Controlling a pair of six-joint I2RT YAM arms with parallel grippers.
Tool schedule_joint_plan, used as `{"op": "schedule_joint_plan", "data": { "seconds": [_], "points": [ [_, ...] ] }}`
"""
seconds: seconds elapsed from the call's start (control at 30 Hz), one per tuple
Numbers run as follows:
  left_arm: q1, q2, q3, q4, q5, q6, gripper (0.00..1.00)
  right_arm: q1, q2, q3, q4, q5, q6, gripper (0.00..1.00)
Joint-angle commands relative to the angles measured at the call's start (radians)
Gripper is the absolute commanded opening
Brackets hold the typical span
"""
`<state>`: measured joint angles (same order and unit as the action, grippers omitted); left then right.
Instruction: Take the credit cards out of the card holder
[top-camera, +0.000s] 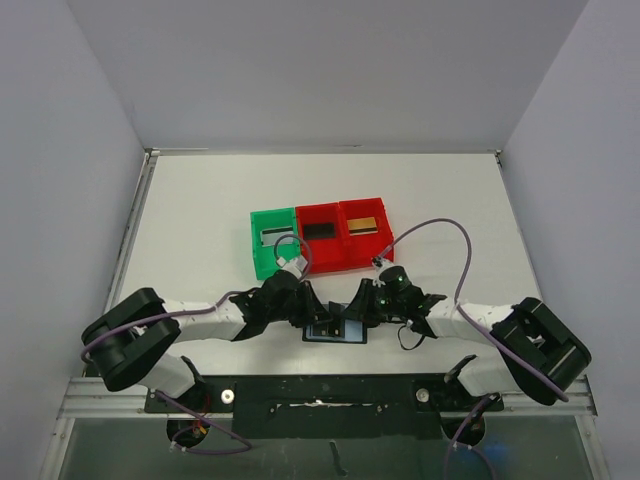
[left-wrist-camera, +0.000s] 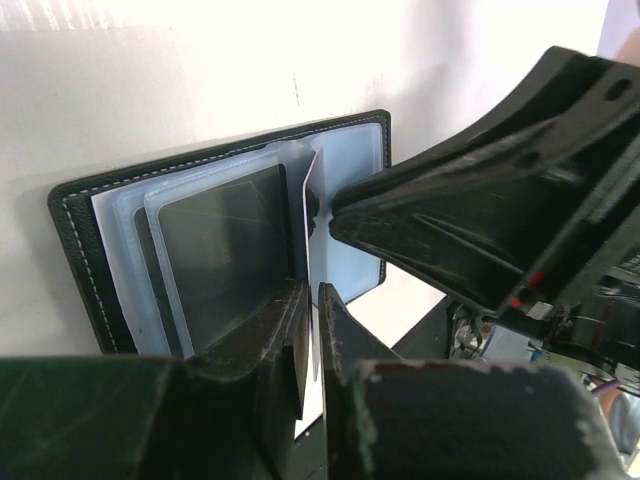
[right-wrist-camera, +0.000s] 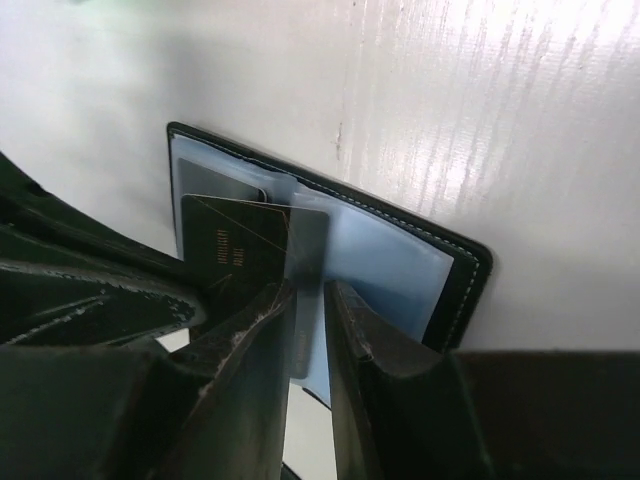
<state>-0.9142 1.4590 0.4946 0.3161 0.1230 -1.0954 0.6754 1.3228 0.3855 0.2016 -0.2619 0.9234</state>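
Scuffed black fingers of the left gripper (left-wrist-camera: 312, 295) fill the bottom of its wrist view. They are clenched on a thin, clear plastic leaf of the card holder (left-wrist-camera: 72, 250), with only a slit between the pads.

Card holder: lies open and flat on the white table (top-camera: 200, 220), near its front edge, between the two arms. The cover is matte black with a grained texture and pale stitching along the rim. The inner pockets are glossy grey-blue plastic with rounded corners, overlapping like pages.

One dark card (left-wrist-camera: 225, 250) sits in a pocket on the far side of the spine. It is rectangular, and fine gold lines on its face show in the right wrist view. Its lower edge is cut off by the fingers.

Right gripper (right-wrist-camera: 310, 290): comes in from the opposite side, jaws grasping a pocket leaf at the fold. A greyish sheet runs between the fingers; I cannot tell whether it is a card or only the sleeve.

Top view: the grippers cover most of the holder. Behind it, three plastic bins stand touching in a row. The green bin (top-camera: 262, 262) holds a silvery-grey card (top-camera: 272, 236), the middle red bin (top-camera: 322, 260) a black card (top-camera: 320, 231), and the right red bin (top-camera: 372, 246) a gold card (top-camera: 364, 225). All three cards are too small to show detail.
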Motion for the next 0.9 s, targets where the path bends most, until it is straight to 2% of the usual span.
{"op": "schedule_joint_plan", "data": {
  "seconds": [0.0, 0.07, 0.2, 0.23, 0.37, 0.6, 0.67, 0.73, 0.87],
  "points": [
    [0.006, 0.012, 0.034, 0.081, 0.038, 0.007, 0.13, 0.006, 0.020, -0.025, 0.017, 0.034, 0.027, 0.22],
    [0.005, 0.026, 0.032, 0.101, 0.051, 0.002, 0.19, 0.009, 0.021, -0.057, 0.054, 0.040, 0.058, 0.21],
    [0.006, 0.050, 0.045, 0.108, 0.069, 0.003, 0.20, 0.010, 0.013, -0.109, 0.114, 0.057, 0.117, 0.21],
    [0.006, 0.050, 0.045, 0.108, 0.069, 0.004, 0.18, 0.010, 0.009, -0.119, 0.132, 0.055, 0.125, 0.21],
    [0.006, 0.020, 0.051, 0.035, 0.025, 0.015, 0.01, 0.009, -0.014, -0.122, 0.124, 0.065, 0.128, 0.21],
    [0.015, -0.135, 0.035, -0.094, -0.049, 0.058, 0.00, -0.020, -0.098, -0.076, 0.052, 0.067, 0.075, 0.22],
    [0.032, -0.184, 0.019, -0.089, -0.017, 0.081, 0.00, -0.033, -0.139, -0.050, 0.088, 0.009, 0.057, 0.27],
    [0.057, -0.235, 0.001, -0.084, 0.027, 0.099, 0.00, -0.034, -0.182, -0.001, 0.090, -0.005, 0.035, 0.42],
    [0.116, -0.325, 0.016, -0.129, 0.093, 0.148, 0.00, -0.041, -0.242, 0.141, -0.064, 0.102, -0.042, 0.56]
  ]
}}
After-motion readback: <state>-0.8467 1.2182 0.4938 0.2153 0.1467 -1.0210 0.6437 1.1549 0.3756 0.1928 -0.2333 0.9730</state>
